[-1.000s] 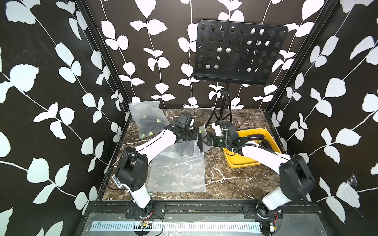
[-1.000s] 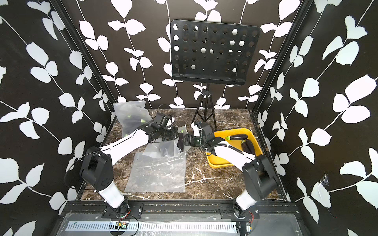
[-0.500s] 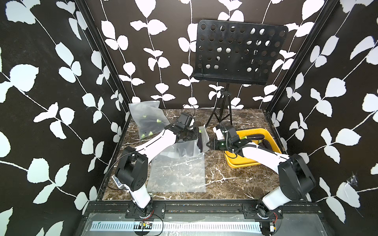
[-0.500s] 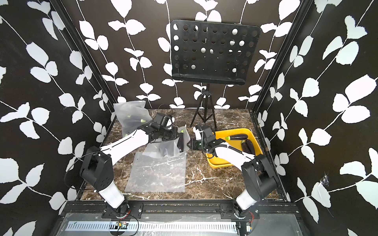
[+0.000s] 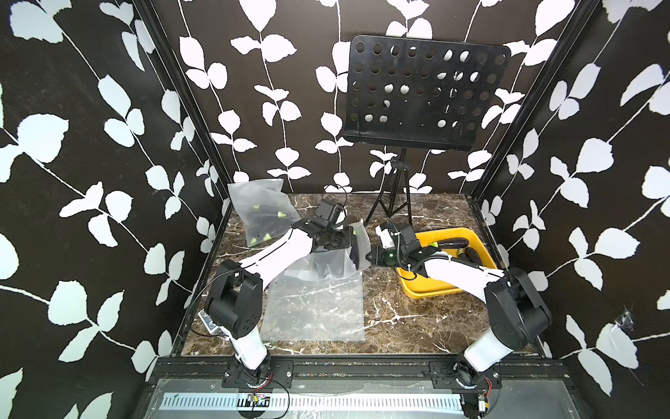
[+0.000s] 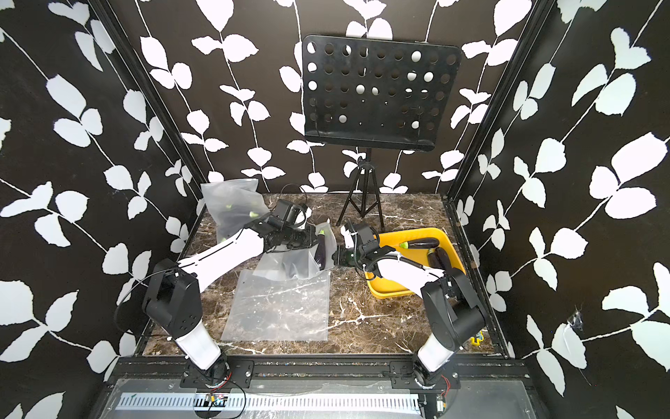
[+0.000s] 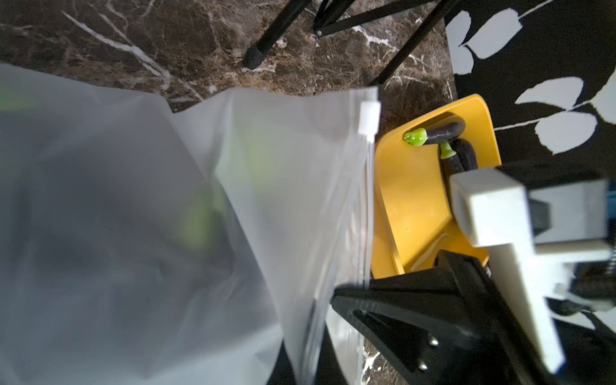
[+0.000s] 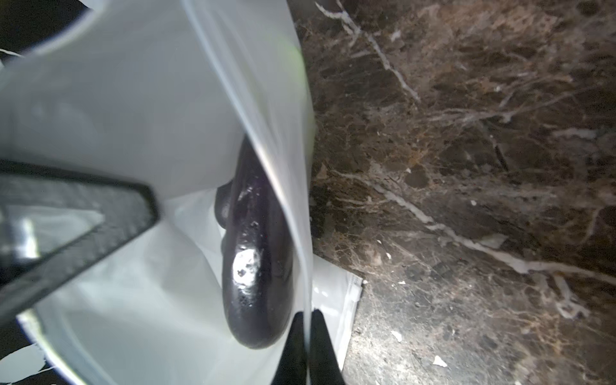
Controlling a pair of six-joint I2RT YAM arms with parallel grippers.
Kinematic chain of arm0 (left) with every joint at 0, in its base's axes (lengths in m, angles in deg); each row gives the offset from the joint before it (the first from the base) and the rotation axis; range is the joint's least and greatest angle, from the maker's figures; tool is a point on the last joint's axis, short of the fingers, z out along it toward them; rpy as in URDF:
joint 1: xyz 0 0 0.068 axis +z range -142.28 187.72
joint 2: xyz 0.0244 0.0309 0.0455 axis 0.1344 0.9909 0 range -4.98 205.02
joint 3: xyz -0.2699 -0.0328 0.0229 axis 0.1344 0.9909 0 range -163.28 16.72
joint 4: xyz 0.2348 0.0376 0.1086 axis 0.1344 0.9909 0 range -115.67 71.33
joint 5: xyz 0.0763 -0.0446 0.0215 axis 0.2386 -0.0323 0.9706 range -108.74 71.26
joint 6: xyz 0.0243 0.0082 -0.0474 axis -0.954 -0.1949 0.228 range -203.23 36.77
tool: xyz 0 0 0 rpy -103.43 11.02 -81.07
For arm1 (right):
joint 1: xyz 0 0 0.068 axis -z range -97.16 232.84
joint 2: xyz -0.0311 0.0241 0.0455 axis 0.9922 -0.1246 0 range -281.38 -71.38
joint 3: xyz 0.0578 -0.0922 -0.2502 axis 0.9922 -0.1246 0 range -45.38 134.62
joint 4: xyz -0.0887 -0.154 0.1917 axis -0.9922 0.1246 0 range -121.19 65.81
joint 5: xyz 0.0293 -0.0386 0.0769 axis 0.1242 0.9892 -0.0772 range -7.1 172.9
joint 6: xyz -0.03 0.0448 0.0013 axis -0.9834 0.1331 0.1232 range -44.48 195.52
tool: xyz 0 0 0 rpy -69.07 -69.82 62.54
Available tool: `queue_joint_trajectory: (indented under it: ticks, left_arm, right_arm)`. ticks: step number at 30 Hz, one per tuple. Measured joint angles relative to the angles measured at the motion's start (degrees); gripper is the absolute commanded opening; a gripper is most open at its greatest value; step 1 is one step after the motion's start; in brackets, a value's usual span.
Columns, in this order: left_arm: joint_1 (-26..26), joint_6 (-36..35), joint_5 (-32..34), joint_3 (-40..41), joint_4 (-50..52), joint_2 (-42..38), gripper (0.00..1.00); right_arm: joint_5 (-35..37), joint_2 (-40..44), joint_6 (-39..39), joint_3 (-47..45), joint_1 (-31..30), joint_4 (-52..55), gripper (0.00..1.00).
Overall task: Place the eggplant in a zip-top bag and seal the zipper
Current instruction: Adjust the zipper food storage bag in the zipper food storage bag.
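Eggplant (image 8: 256,266), dark purple and glossy, sits inside a frosted zip-top bag (image 6: 290,266) that is held up over the middle of the counter (image 5: 398,319), with its mouth turned toward the right edge. The left gripper (image 6: 312,241) is closed tight on the bag's upper part and lifts it. The right gripper (image 8: 306,336) has its jaws pinched together on the lip of the open mouth, just beside the eggplant's rounded end. A white slider (image 7: 370,117) rests at one end of the zipper track, so the mouth looks unsealed. Loading appears still under way, and sealing is yet to come. The next move likely calls for fetching another eggplant while the bag is held open. More eggplants lie in a yellow tray (image 5: 471,235) by the right edge.
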Motion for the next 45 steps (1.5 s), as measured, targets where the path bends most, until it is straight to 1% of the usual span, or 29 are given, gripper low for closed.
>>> queue_joint_trajectory:
  ticks: [4, 8, 14, 16, 20, 23, 26, 29, 31, 34, 37, 41, 45]
  left_arm:
    - [0.52, -4.02, -0.55, -3.3, 2.1, 0.02, 0.0]
    - [2.23, -6.25, -4.13, -7.52, 3.13, -0.11, 0.0]
    - [4.39, -7.72, -4.61, -8.66, 5.03, -3.93, 0.0]
    - [5.29, -8.24, -3.48, -8.96, 6.27, -5.79, 0.0]
    - [7.98, -8.96, 0.0, -8.98, 9.49, -11.08, 0.0]
    - [9.51, -10.16, 4.37, -9.29, 12.66, -15.52, 0.0]
    - [9.49, -11.28, 7.08, -10.84, 15.91, -18.75, 0.0]
    - [9.05, -11.98, 7.91, -12.09, 17.49, -19.63, 0.0]
    - [8.68, -11.96, 7.58, -12.11, 17.62, -18.64, 0.0]
    - [7.34, -11.5, 6.67, -10.29, 16.63, -15.02, 0.0]
    - [4.83, -10.54, 5.79, -7.17, 15.1, -9.2, 0.0]
    - [1.99, -8.37, 3.89, -2.49, 12.15, -2.1, 0.0]
    - [0.04, -6.82, 2.75, -0.87, 10.8, 0.5, 0.0]
  right_arm:
    - [-1.22, 1.25, 0.15, 5.14, -0.28, 0.09, 0.0]
    - [-1.92, 1.92, -0.02, 11.5, -1.31, 0.28, 0.0]
    - [-3.21, 2.08, -0.7, 18.62, -2.6, 1.68, 0.0]
    - [-3.8, 0.68, -1.14, 22.08, -3.32, 2.58, 0.0]
    - [-6.36, -4.7, -1.01, 28.65, -5.38, 1.68, 0.0]
    - [-8.66, -9.09, 0.07, 31.85, -6.86, 0.98, 0.0]
    - [-10.71, -12.66, 1.38, 33.75, -8.26, -0.11, 0.0]
    - [-11.61, -13.0, 2.86, 32.5, -8.92, -1.01, 0.0]
    - [-11.56, -12.26, 3.19, 30.67, -8.92, -1.53, 0.0]
    - [-10.99, -10.45, 3.82, 25.62, -7.89, -2.29, 0.0]
    - [-9.75, -8.7, 4.35, 18.18, -6.03, -3.04, 0.0]
    - [-8.07, -8.44, 4.9, 9.84, -3.69, -2.45, 0.0]
    - [-5.55, -7.82, 4.66, 4.66, -2.54, -0.15, 0.0]
